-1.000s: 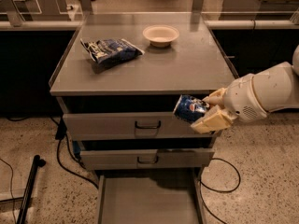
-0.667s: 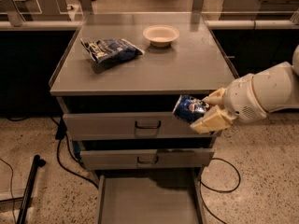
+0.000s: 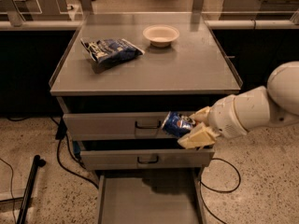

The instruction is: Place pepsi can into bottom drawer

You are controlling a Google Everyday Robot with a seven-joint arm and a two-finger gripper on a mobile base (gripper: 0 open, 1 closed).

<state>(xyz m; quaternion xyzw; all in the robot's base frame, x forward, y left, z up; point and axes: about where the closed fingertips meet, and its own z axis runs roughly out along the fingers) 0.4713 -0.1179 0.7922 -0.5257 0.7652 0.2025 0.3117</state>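
The pepsi can [image 3: 176, 124], blue with white marks, is held tilted on its side in my gripper [image 3: 194, 127]. The cream fingers [image 3: 198, 136] are shut on it, one above and one below. The can hangs in front of the top drawer's face, right of its dark handle. My white arm reaches in from the right. The bottom drawer [image 3: 148, 200] is pulled out below, a wide grey tray with thin side walls. The can is well above it and over its right part.
The grey cabinet top [image 3: 187, 64] carries a crinkled blue chip bag [image 3: 110, 50] and a cream bowl [image 3: 160, 34]. The middle drawer [image 3: 147, 159] is shut. Black cables [image 3: 224, 178] lie on the speckled floor at both sides. A dark pole [image 3: 29, 190] leans at lower left.
My gripper with the can has moved slightly left and down in front of the drawers. Nothing else has moved.
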